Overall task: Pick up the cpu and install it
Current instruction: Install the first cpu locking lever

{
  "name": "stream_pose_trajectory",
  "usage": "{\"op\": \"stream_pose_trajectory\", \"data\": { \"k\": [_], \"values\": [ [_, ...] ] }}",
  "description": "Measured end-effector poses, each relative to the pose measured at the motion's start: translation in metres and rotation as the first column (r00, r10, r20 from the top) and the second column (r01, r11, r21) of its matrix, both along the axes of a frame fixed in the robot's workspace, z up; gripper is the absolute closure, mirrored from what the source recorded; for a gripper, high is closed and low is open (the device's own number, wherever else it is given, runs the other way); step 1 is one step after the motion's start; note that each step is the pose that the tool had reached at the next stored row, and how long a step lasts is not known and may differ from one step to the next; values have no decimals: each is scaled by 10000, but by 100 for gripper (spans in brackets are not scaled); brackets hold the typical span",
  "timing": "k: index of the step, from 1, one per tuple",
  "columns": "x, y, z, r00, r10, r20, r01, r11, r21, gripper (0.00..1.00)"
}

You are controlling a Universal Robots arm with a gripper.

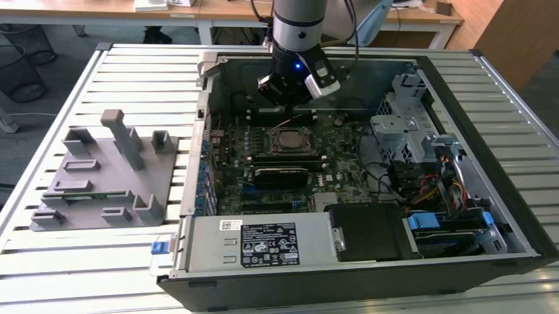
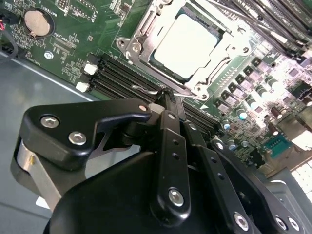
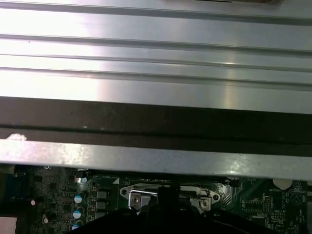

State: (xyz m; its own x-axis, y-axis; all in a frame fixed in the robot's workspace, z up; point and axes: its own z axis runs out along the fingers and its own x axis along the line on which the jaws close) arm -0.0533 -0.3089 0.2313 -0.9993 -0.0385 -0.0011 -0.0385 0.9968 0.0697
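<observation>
An open computer case [image 1: 367, 261] lies on its side on a slatted metal tabletop [image 1: 131, 72], with the green motherboard [image 1: 341, 170] facing up inside it. The cpu [image 1: 287, 140] sits in its socket near the middle of the board, its pale silver top showing inside the metal socket frame [image 2: 146, 36]; in the second wrist view the cpu [image 2: 184, 45] lies flat and square within that frame, with the frame's steel edges around it on all sides.

The arm comes down from the far side of the case in the exterior view, and the tool [image 1: 284, 98] hangs above the board just beyond the socket, close to the row of memory slots [image 2: 117, 75]. In the second wrist view the tool [image 2: 168, 95] has its black fingers [image 2: 170, 126] drawn together into 1 narrow tip with nothing between them; that tip is just beside the socket frame's edge, and whether it touches the board cannot be told.

In the first wrist view the socket frame [image 3: 168, 195] shows beneath the case's metal wall [image 3: 156, 158].

On the exterior view's left, well apart from the case, a grey fixture plate [image 1: 96, 176] with upright posts rests on the tabletop. A black block [image 1: 281, 175] lies on the board on the near side of the socket.
</observation>
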Motion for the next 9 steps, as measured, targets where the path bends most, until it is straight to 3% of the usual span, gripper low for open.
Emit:
{"op": "stream_pose_trajectory", "data": {
  "k": [9],
  "values": [
    [28,24,-24,10000,-1,0,1,10000,-7,89]
  ]
}}
